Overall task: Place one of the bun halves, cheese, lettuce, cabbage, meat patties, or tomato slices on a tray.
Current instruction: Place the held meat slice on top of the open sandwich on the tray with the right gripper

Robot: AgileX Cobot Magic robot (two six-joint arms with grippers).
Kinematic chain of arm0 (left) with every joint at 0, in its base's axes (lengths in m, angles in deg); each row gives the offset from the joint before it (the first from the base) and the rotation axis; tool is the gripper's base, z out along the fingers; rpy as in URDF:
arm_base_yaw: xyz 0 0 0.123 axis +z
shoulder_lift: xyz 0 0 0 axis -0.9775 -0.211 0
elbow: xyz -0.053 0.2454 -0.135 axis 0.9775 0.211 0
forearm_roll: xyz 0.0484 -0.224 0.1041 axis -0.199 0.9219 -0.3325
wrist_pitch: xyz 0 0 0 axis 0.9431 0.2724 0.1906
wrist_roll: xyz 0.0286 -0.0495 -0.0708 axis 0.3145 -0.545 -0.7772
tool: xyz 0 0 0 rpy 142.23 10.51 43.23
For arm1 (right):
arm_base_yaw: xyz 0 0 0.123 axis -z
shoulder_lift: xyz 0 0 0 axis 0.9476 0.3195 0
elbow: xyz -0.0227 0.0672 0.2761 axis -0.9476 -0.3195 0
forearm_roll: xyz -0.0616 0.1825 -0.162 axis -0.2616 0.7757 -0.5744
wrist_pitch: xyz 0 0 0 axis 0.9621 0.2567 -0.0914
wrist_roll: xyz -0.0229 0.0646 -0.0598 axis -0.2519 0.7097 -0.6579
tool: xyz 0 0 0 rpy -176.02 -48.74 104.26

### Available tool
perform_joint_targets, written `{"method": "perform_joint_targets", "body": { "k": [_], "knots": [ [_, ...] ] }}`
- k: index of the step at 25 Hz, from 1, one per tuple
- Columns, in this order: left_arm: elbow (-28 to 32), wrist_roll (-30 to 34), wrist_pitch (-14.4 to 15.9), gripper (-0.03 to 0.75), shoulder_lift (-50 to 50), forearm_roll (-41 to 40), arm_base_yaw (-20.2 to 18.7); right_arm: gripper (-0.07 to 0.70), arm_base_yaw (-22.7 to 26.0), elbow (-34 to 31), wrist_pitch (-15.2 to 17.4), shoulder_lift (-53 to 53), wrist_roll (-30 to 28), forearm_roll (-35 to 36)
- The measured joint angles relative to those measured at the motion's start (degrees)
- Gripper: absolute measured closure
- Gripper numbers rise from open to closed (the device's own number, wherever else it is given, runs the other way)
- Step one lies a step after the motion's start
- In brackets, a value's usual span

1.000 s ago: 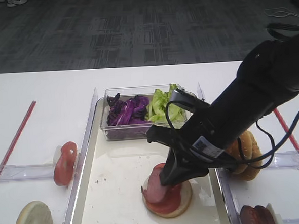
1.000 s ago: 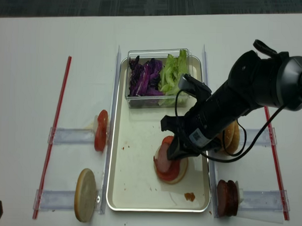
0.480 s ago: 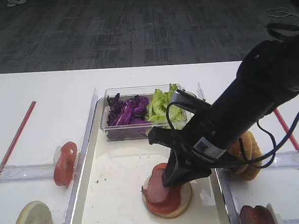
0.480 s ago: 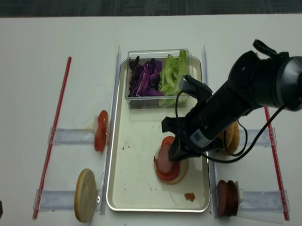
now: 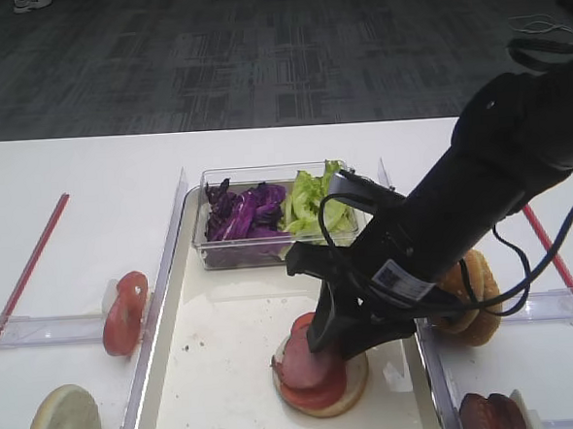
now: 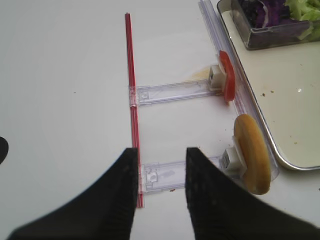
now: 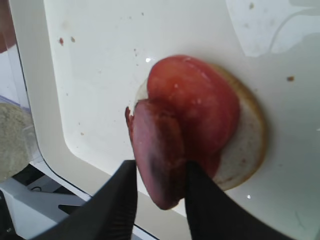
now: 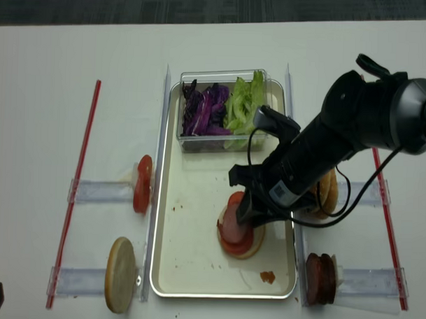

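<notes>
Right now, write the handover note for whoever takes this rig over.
Right gripper: low over the stack, black fingers on either side of the pinkish-brown meat patty; whether they still pinch it cannot be told.
Left gripper: open, empty, parked over the white table, left of the tray.
On the cream rectangular tray: pale flat bun half, red tomato slice on it, patty leaning on edge against the tomato.
Clear plastic tub with purple cabbage and green lettuce sits at the tray's far end.
Done: bun, tomato. Left: let the patty settle flat, withdraw.
</notes>
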Motion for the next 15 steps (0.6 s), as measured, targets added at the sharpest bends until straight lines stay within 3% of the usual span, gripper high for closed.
{"method": "perform_joint_targets", "body": {
  "k": [5,15],
  "knots": [
    [0.00,0.00,0.00,0.491,0.00,0.00,0.00,0.310,0.00,1.18,0.62,0.00,2.13,-2.69],
    [0.00,0.00,0.00,0.491,0.00,0.00,0.00,0.297,0.00,1.47,1.27,0.00,4.12,-5.82]
  ]
}}
